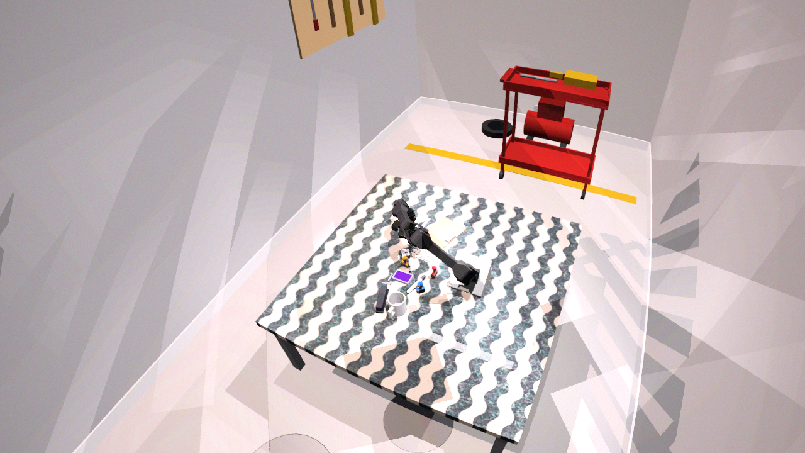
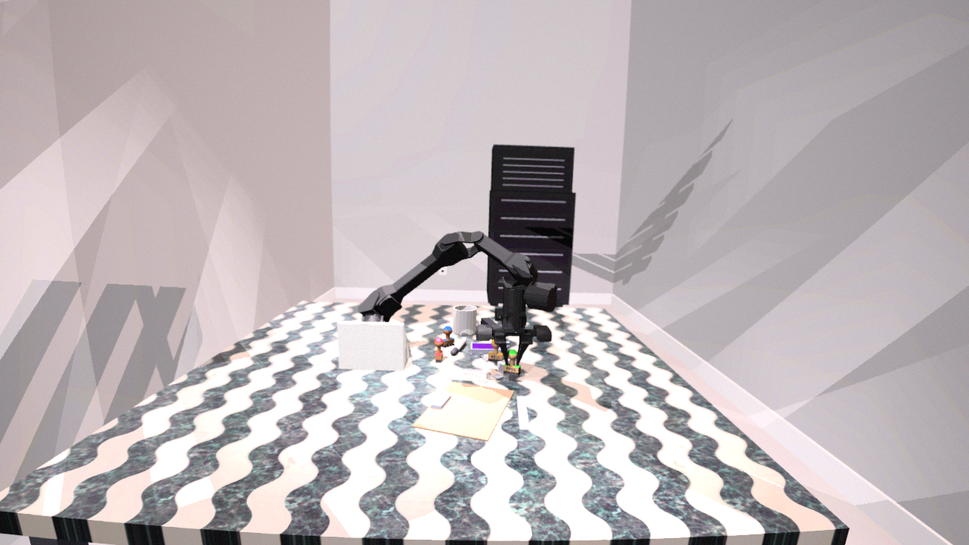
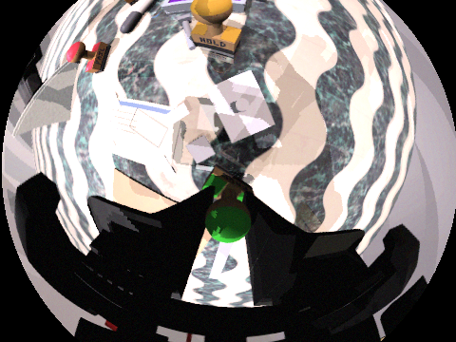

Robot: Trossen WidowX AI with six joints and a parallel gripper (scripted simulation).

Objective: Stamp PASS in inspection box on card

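The hand (image 2: 512, 357) (image 3: 228, 194) is holding the green stamp (image 2: 512, 361) (image 3: 228, 223) by its sides. The white card (image 3: 142, 127) lies flat on the surface (image 2: 304, 474), near the stamp. The purple pad (image 1: 402, 276) (image 2: 482, 346) sits farther off, past the yellow stamp (image 1: 404, 261) (image 2: 495, 350) (image 3: 214, 28). I can't tell if the green stamp touches anything below.

Top and ext. views v. bright; white stripes on the tabletop (image 1: 478, 360) (image 2: 379, 487) near blown out, small items by the gripper (image 1: 404, 225) (image 2: 513, 362) (image 3: 228, 190) hard to read. Hard-edged shadows streak the walls; light source n/a in frame. Wrist cam: fisheye, edges bowed, corners black, slight grain, gripper dark vs. glare ahead of it.
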